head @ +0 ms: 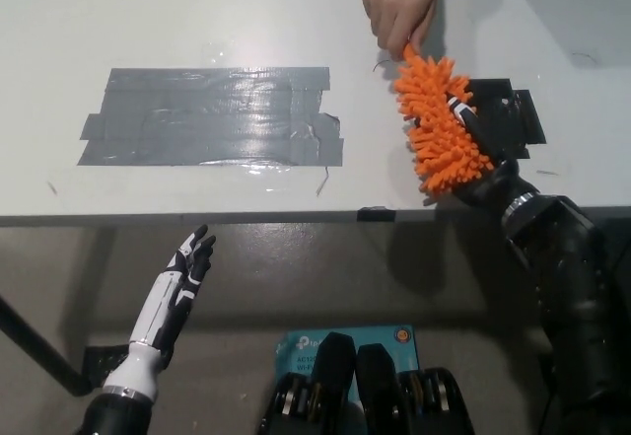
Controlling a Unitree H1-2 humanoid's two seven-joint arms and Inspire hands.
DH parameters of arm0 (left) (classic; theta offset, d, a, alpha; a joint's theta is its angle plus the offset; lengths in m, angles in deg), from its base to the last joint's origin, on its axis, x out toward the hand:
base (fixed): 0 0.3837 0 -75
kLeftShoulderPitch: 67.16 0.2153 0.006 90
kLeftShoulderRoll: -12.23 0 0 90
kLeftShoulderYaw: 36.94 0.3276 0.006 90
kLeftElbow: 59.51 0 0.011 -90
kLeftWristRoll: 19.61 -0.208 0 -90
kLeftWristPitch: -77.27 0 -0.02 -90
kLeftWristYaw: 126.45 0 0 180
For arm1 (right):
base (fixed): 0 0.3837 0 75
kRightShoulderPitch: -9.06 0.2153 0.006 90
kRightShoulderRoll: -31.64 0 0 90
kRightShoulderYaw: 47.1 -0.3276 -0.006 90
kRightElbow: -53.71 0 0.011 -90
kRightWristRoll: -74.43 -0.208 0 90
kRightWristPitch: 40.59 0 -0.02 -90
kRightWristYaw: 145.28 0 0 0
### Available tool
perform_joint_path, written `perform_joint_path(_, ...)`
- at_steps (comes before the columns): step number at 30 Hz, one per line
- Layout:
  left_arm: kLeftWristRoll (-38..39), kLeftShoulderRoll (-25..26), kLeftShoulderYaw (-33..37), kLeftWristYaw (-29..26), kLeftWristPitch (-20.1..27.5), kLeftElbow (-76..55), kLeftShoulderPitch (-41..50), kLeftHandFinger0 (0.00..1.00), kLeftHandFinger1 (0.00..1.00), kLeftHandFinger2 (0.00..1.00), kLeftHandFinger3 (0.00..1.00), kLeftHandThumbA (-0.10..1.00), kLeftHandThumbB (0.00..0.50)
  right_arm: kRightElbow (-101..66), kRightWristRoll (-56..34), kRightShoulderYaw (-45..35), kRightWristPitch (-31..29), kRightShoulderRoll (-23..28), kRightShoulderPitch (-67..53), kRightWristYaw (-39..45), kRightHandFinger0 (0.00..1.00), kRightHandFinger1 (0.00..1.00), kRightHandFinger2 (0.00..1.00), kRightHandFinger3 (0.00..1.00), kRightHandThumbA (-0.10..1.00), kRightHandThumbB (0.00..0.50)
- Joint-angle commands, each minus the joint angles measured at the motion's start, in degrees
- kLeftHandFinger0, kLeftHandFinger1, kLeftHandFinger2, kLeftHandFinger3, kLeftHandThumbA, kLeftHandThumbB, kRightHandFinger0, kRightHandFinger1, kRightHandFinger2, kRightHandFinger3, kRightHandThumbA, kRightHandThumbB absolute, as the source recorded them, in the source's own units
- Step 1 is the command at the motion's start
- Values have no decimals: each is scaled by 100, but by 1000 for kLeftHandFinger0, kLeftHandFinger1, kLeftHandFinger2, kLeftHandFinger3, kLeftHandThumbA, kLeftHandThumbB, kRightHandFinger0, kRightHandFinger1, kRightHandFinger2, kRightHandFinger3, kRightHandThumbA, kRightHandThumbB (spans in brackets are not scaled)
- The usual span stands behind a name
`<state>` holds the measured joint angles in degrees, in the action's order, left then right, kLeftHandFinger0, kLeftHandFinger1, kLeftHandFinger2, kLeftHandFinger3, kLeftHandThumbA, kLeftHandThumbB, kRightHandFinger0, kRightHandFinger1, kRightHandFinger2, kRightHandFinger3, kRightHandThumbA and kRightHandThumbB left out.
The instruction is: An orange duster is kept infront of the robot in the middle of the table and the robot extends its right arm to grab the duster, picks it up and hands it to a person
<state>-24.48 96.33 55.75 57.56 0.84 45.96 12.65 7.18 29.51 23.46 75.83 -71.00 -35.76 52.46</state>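
Handover is on: our right hand (483,144) clamps the orange duster (439,124) while a person's hand (399,1) grips its handle at upper right. We should release only once they pull firmly. Left hand (182,282) rests lower left, fingers apart.

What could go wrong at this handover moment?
1. The person's hand grips only the handle end of the fluffy orange microfibre duster while the black right hand holds its head; a badly timed release could drop it onto the white table.
2. A pull against the closed hand could strain both. The white left hand is held idle in front of the table.
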Motion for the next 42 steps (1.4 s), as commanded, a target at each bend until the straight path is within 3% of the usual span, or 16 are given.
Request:
perform_joint_path(1, -44, 90, -43, -15, 108, -153, -117, 1000, 1000, 1000, 1000, 955, 214, -273, -430, 209, 50, 138, 136, 27, 0, 327, 779, 1000, -100, 142)
perform_joint_path(2, -23, 81, -50, -10, 102, -178, -106, 1000, 1000, 1000, 1000, 951, 208, -252, -562, 301, 50, 185, 86, 383, 443, 801, 1000, 1000, 150, 306)
perform_joint_path(3, -25, 78, -51, -13, 110, -181, -105, 1000, 1000, 1000, 1000, 950, 209, -252, -593, 313, 50, 193, 58, 563, 1000, 1000, 1000, 1000, 267, 294)
perform_joint_path(5, -33, 76, -51, -19, 126, -177, -105, 1000, 1000, 1000, 1000, 951, 210, -260, -618, 332, 50, 204, 28, 736, 1000, 1000, 1000, 1000, 293, 302)
perform_joint_path(6, -28, 76, -51, -16, 153, -160, -108, 1000, 1000, 1000, 1000, 951, 210, -229, -639, 317, 50, 202, 13, 939, 1000, 1000, 1000, 1000, 425, 362)
perform_joint_path(8, -39, 76, -52, -23, 148, -154, -111, 1000, 1000, 1000, 1000, 952, 211, -262, -520, 280, 50, 183, -25, 1256, 1000, 1000, 1000, 1000, 502, 440)
perform_joint_path(9, -42, 76, -52, -24, 144, -154, -111, 1000, 1000, 1000, 1000, 953, 212, -275, -489, 277, 50, 180, -31, 1283, 1000, 1000, 1000, 1000, 514, 455)
perform_joint_path(10, -44, 85, -58, -23, 117, -158, -134, 1000, 1000, 1000, 1000, 956, 215, -309, -387, 292, -11, 180, -26, 1336, 1000, 1000, 1000, 1000, 588, 495)
perform_joint_path(11, -36, 87, -62, -19, 125, -149, -143, 1000, 1000, 1000, 1000, 957, 214, -359, -287, 328, -104, 183, -40, 1357, 1000, 1000, 1000, 1000, 649, 499)
perform_joint_path(16, -29, 70, -49, -11, 179, -98, -147, 1000, 1000, 1000, 1000, 956, 211, -496, -195, 360, -239, 268, -162, 1633, 1000, 1000, 1000, 1000, 827, 500)
perform_joint_path(25, 14, 88, -77, 3, 150, -102, -145, 1000, 1000, 1000, 1000, 949, 222, -2103, -22, 463, -125, 528, -949, 1621, 1000, 1000, 1000, 1000, 811, 500)
perform_joint_path(27, -9, 77, -62, 5, 125, -115, -103, 1000, 1000, 1000, 1000, 951, 207, -3075, 312, 694, -288, 761, -1442, 1623, 1000, 1000, 1000, 1000, 916, 500)
perform_joint_path(30, -72, 85, -36, -4, 93, -127, -68, 1000, 1000, 1000, 1000, 964, 206, -3945, 571, 810, -365, 914, -1924, 1444, 1000, 1000, 1000, 1000, 886, 490)
perform_joint_path(32, -70, 81, -36, -13, 138, -104, -28, 1000, 1000, 1000, 1000, 965, 202, -4541, 992, 926, -667, 957, -2354, 1286, 1000, 1000, 1000, 1000, 908, 482)
perform_joint_path(38, 7, 35, -39, -4, 249, 19, 82, 1000, 1000, 1000, 1000, 936, 201, -4953, 2191, 1091, -1756, 810, -3212, 797, 1000, 1000, 1000, 1000, 863, 380)
perform_joint_path(42, 13, 4, -29, -3, 216, -20, 151, 1000, 1000, 1000, 1000, 926, 193, -4577, 2764, 1139, -2368, 709, -3423, 429, 1000, 1000, 1000, 1000, 844, 397)
